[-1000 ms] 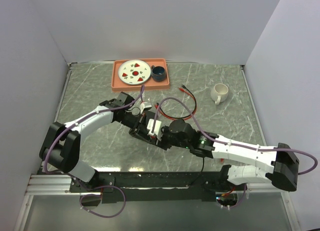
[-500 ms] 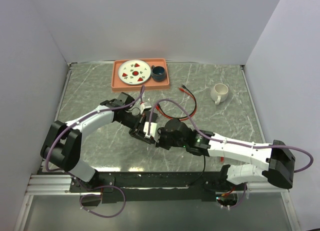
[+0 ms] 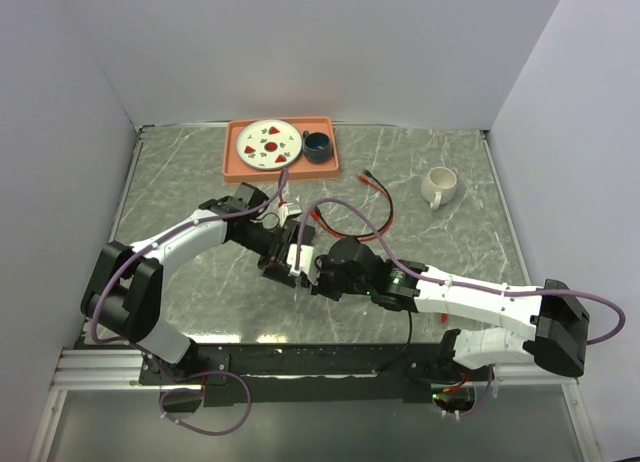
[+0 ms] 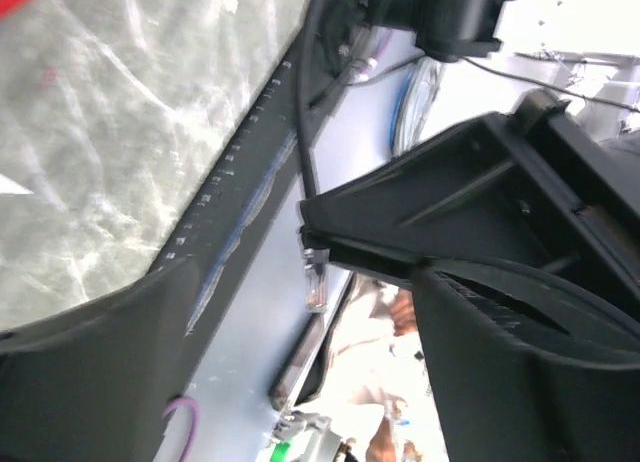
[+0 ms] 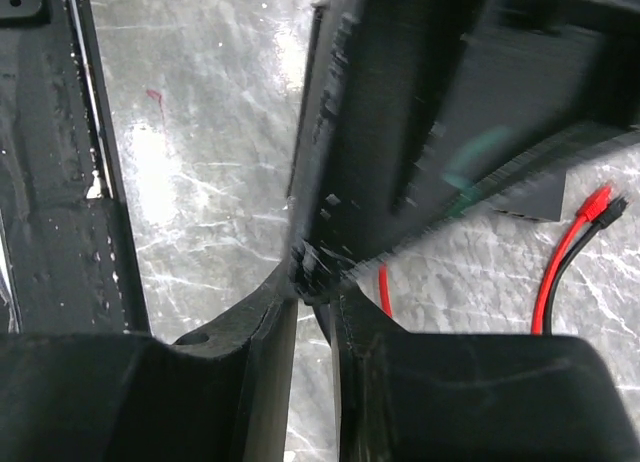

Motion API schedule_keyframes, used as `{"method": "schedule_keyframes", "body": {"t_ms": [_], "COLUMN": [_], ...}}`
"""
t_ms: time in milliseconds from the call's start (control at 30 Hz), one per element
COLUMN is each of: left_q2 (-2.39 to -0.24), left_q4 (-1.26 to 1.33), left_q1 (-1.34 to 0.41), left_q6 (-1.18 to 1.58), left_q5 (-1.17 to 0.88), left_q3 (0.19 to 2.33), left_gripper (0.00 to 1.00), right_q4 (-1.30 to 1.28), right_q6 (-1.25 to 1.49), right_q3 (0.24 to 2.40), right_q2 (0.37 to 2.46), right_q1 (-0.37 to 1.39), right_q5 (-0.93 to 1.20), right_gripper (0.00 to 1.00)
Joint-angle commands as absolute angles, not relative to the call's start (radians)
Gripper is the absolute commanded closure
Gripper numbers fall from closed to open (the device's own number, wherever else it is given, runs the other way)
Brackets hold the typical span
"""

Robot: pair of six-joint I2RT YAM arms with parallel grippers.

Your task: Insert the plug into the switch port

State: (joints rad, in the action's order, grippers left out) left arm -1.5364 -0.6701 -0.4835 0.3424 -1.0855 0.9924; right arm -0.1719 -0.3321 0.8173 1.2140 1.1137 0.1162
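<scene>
The plug (image 4: 316,282) has to go in square, so I judge the step needs a slow, straight push along its own axis with no twist, while the switch (image 5: 480,92) is braced against tilting away. My right gripper (image 5: 312,282) is pinched almost closed, and the clear plug pokes out past its tips, between my left gripper's open fingers. My left gripper (image 3: 287,250) sits above the switch; it stands almost fully open. All this is mid-bench, slightly towards the near edge and the left side. A red-and-black cable (image 5: 565,252) lies beyond
</scene>
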Motion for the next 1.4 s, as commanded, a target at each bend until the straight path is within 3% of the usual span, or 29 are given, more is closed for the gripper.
{"method": "schedule_keyframes", "body": {"t_ms": [0, 100, 267, 600, 833, 1367], "left_q2": [-1.511, -1.505, -1.471, -1.561, -1.686, -1.798], "left_q4": [-0.629, -0.621, -0.641, -0.411, -0.31, -0.23], "left_q1": [-0.473, -0.416, -0.357, -0.324, -0.298, -0.31], "left_q6": [0.364, 0.386, 0.44, 0.604, 0.597, 0.532], "left_q5": [-1.008, -0.913, -0.407, -0.016, -0.063, -0.181], "left_q3": [1.039, 1.028, 1.075, 1.014, 1.04, 1.031], "left_gripper": [0.01, 0.01, 0.03, 0.02, 0.01, 0.25], "right_q4": [-0.086, -0.087, -0.094, -0.109, -0.181, -0.245], "right_q6": [-0.308, -0.305, -0.279, -0.274, -0.287, -0.264], "right_q3": [0.841, 0.825, 0.815, 0.977, 1.153, 1.1], "right_q2": [1.221, 1.232, 1.299, 1.584, 1.775, 1.741], "right_q1": [1.115, 1.111, 1.028, 0.854, 0.833, 0.828], "right_q5": [0.094, 0.048, 0.029, 0.121, 0.132, 0.169], "right_gripper": [1.0, 1.0, 1.0, 1.0, 1.0, 1.0]}}
